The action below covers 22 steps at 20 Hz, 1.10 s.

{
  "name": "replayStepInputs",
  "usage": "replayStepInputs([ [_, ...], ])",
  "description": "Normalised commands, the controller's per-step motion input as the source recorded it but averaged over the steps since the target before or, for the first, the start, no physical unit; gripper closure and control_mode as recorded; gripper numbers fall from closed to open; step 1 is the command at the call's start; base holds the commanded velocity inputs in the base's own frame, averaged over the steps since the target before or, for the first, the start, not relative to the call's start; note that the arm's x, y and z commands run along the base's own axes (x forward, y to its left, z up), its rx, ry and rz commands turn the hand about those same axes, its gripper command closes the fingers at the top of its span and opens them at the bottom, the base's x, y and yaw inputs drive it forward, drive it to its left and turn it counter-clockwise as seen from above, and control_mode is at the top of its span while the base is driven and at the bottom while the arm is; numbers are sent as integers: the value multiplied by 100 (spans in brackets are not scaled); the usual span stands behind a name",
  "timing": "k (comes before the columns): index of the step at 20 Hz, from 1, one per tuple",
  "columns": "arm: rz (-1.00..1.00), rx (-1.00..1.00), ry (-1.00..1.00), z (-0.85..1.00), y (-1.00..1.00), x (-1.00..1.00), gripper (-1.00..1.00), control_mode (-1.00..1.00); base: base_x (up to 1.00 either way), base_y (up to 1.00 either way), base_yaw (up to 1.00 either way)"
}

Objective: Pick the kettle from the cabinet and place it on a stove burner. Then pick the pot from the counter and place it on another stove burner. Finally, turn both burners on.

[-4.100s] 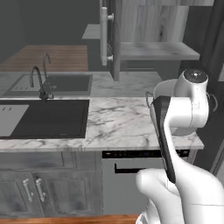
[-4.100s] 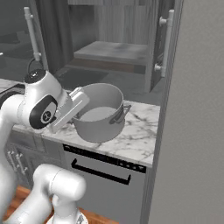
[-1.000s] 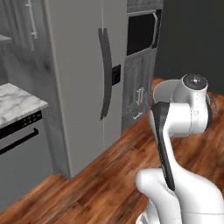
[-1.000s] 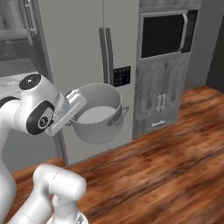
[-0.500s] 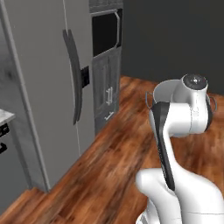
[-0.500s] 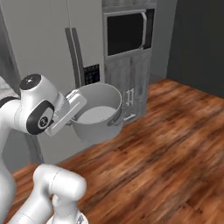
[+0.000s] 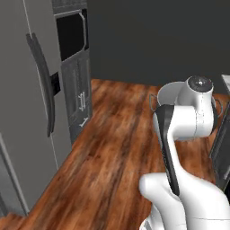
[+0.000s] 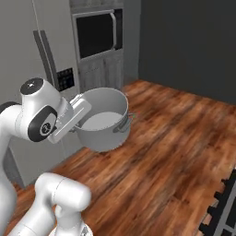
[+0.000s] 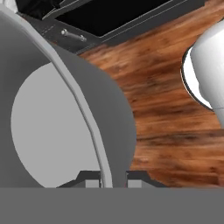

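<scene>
The wide grey pot [image 8: 103, 122] hangs in the air above the wooden floor, upright, and its inside holds nothing. My gripper [image 8: 84, 109] is shut on its near rim; the hand view has the rim [image 9: 83, 109] running up between my two fingertips, gripper [image 9: 106, 179]. From the left base view the pot's rim [image 7: 167, 91], part of its side and both its handles peek out behind my arm. A black stove grate [image 8: 224, 207] shows at the lower right corner. The kettle, the cabinet and the counter are out of view.
A tall grey fridge [image 7: 27, 112] with a dark bar handle stands at the left, fridge [image 8: 27, 55]. Beside it is a built-in black oven [image 8: 94, 32] above grey cabinet doors. Brown wooden floor [image 8: 175, 138] spreads ahead toward a dark wall.
The whole picture has swept sideways as the base turns: the counter is gone from view and the fridge has slid left. The pot stays in my grip in the same pose.
</scene>
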Motion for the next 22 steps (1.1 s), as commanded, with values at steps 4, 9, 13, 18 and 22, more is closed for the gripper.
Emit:
replayStepInputs([
  [4,0,0,0,0,0,0,100,100,-32,0,-38],
  [9,0,0,0,0,0,0,100,100,-34,5,-38],
  [13,0,0,0,0,0,0,100,100,-30,22,-38],
  [18,0,0,0,0,0,0,100,100,-22,41,-38],
  [22,0,0,0,0,0,0,100,100,-17,47,-36],
])
